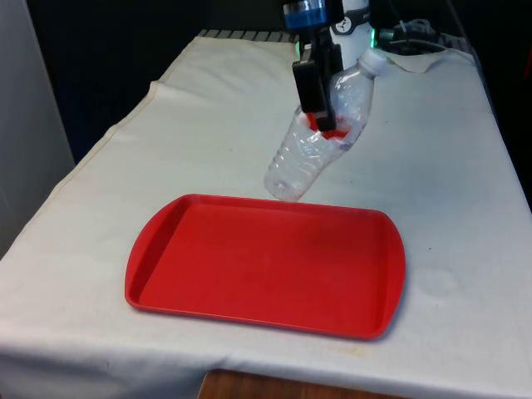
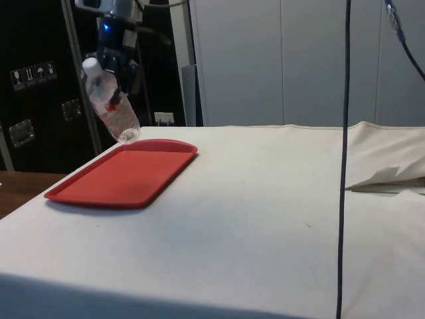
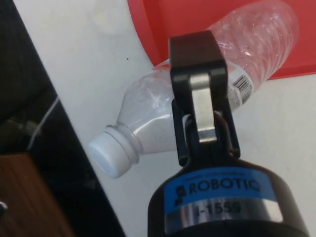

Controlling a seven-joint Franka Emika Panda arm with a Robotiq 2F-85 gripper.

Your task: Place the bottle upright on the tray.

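Aloft, tilted bottle (image 1: pixel 320 145) at tray (image 1: pixel 166 274) edge

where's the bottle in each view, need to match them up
Front view: the clear bottle hangs tilted in the gripper, above the red tray's far edge, white cap up and toward the front view's right.
Side view: the bottle hangs tilted over the tray's far end.
Wrist view: the bottle lies across the tray's rim.
Shared landmark: the tray.
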